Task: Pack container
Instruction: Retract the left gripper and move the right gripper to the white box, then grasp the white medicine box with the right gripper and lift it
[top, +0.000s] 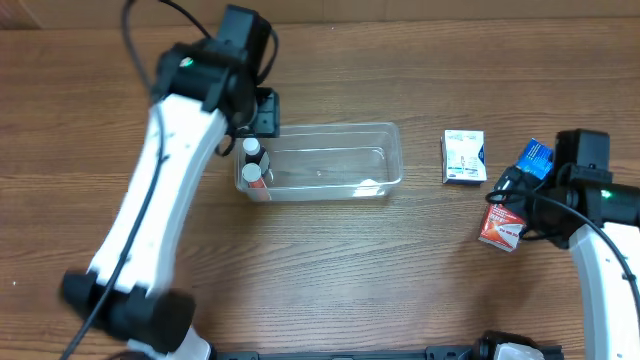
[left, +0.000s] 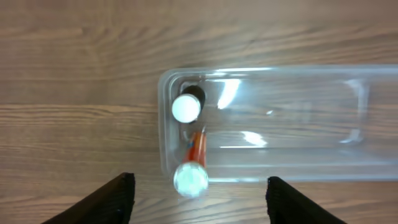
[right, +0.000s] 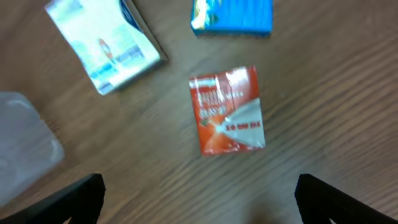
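A brown wooden table (top: 330, 290) took up the whole scene, and near its middle sat the container (top: 392, 150), a clear shallow tub lying lengthwise between the two arms. At its left end, two little bottles were already in: a dark-bodied bottle (left: 186, 107) showing its white cap from above, and just beside it an orange-labelled bottle (left: 198, 149) that looked tilted, its pale cap right up against the near wall. The rest of the tub was bare, so by my reckoning the packing was under way but nowhere near finished. Out on the wood to the right, three small boxes waited, none of them in: a white box (top: 463, 157) nearest the tub, a blue box (top: 536, 155) beyond it, and a red box (right: 229, 111) a little closer to the front edge, all near one another but not touching. Now the hands: the left gripper (left: 199, 186) hung over the bottle end of the tub, jaws spread wide, gripping nothing and touching nothing I could see. The right gripper (right: 199, 186) hovered above the red box, jaws even wider apart and empty. That red box looked the likely next pick, with the other two boxes to follow
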